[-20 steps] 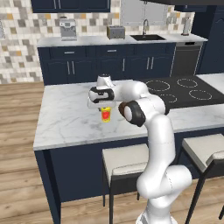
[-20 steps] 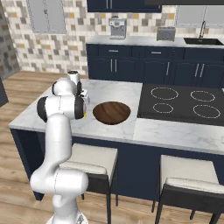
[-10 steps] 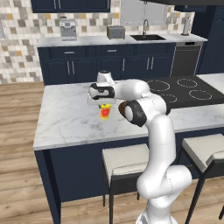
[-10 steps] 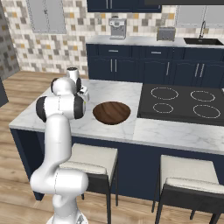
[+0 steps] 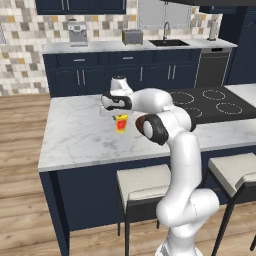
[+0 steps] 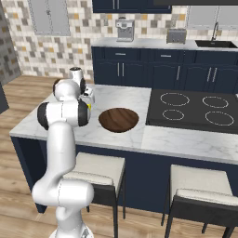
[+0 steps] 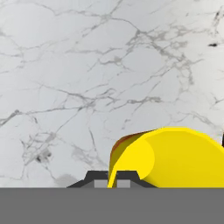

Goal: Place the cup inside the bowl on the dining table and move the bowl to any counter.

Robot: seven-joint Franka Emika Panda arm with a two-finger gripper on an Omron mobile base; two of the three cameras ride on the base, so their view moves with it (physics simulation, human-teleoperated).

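Left base view first: the arm reaches over the marble worktop (image 5: 75,135) of the island, and the end effector (image 5: 119,116) is clamped onto the rim of the little yellow cup (image 5: 121,123). The cup hangs just above the marble with its red mark facing the camera (it looks lifted, a small shadow sits under it). The black cooktop (image 5: 212,102) is off to the right.

Right base view: the arm's own bulk covers most of the end effector (image 6: 88,98), and just a sliver of yellow cup (image 6: 89,106) peeks out beside it. The brown wooden bowl (image 6: 118,119) sits on the worktop (image 6: 186,139) just beside that, between the arm and the cooktop (image 6: 195,108).

Hand view: the cup (image 7: 175,157) is huge in the lower right, open mouth showing, with veined marble worktop (image 7: 87,78) behind it. The fingers are pinched shut on it.
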